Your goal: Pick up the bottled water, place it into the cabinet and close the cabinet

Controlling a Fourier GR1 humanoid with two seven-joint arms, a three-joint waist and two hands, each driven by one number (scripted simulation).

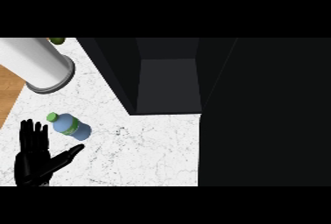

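The bottled water (70,126), pale blue with a green cap and green label band, stands upright on the white marble counter (142,148), cap pointing up. My left hand (35,159) is at the lower left, just below and left of the bottle, fingers straight, thumb spread toward the right, not touching it. The dark cabinet (168,83) stands behind the bottle with its inside showing, a grey shelf floor visible. A wide black panel (265,113), apparently its swung-out door, fills the right side. My right hand does not show.
A tall white cylinder with a grey base (35,63) stands at the upper left. A small green object (58,40) peeks out behind it. A wooden surface (8,92) borders the counter's left edge.
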